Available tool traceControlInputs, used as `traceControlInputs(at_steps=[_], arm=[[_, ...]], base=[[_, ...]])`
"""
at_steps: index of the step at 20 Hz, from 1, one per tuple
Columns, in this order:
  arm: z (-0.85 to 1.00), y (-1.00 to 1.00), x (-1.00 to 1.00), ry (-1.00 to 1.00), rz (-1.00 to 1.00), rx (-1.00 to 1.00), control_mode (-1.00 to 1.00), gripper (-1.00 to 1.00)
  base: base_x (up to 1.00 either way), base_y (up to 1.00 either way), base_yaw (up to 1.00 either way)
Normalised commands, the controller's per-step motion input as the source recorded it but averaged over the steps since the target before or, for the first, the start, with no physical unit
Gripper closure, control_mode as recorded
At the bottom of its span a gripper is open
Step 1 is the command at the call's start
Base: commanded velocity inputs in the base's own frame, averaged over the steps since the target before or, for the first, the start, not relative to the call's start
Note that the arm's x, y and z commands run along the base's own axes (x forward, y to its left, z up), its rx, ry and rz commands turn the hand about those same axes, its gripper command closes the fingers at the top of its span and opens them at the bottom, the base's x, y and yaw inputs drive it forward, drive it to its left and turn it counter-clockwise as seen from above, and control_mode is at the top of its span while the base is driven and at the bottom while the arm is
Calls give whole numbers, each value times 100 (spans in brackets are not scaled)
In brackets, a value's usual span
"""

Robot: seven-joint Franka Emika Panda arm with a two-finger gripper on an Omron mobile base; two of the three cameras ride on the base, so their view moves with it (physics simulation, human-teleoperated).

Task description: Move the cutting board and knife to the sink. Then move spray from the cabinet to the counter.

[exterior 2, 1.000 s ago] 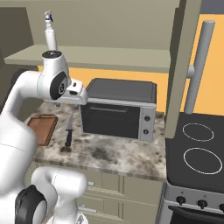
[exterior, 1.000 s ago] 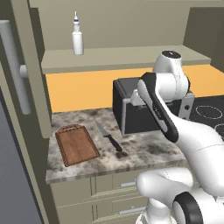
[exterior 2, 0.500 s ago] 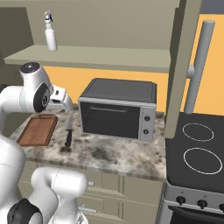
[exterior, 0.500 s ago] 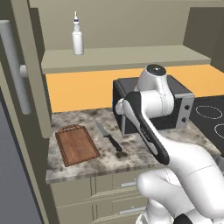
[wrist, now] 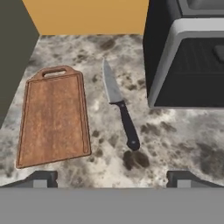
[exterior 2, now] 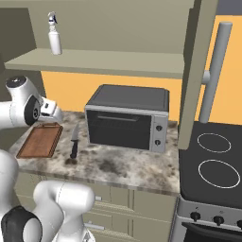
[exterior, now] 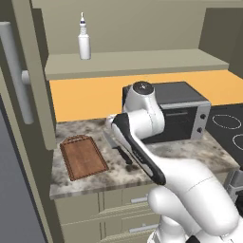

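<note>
Your jaws (wrist: 112, 175) are spread wide and empty, hanging above the desk (wrist: 183, 135) and looking down on it, with one dark fingertip (wrist: 41, 178) at each lower corner of the hand view. Right below you lies the knife (wrist: 119, 106), flat on the speckled top, blade pointing toward the orange back wall (wrist: 87, 15) and black handle toward you. Just beside it, apart from it, is the cutting board (wrist: 54, 114), flat too, its handle tab at the far end. On the knife's other side you've got the dark toaster oven (wrist: 188, 61), close by the blade but not touching. From the base cameras, your hand (exterior 2: 49, 111) hovers over the board's end of the desk. Up on the cabinet (exterior: 28, 95) shelf (exterior: 133, 61), the spray (exterior: 84, 42) stands upright, well apart from everything below. To the oven's right in the right base view is the black stovetop (exterior 2: 212, 160).
</note>
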Motion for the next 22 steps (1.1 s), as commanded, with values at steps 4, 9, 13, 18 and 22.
traceControlInputs(at_steps=[4,9,13,18,22], arm=[[-21,52,38,0,-9,0,-100,-100],[-19,35,40,0,-5,2,-100,-100],[-24,29,45,0,-2,2,-100,-100],[-27,25,48,1,0,2,-100,-100],[-27,18,49,1,0,2,-100,-100]], base=[[0,0,0],[0,0,0],[0,0,0],[0,0,0],[0,0,0]])
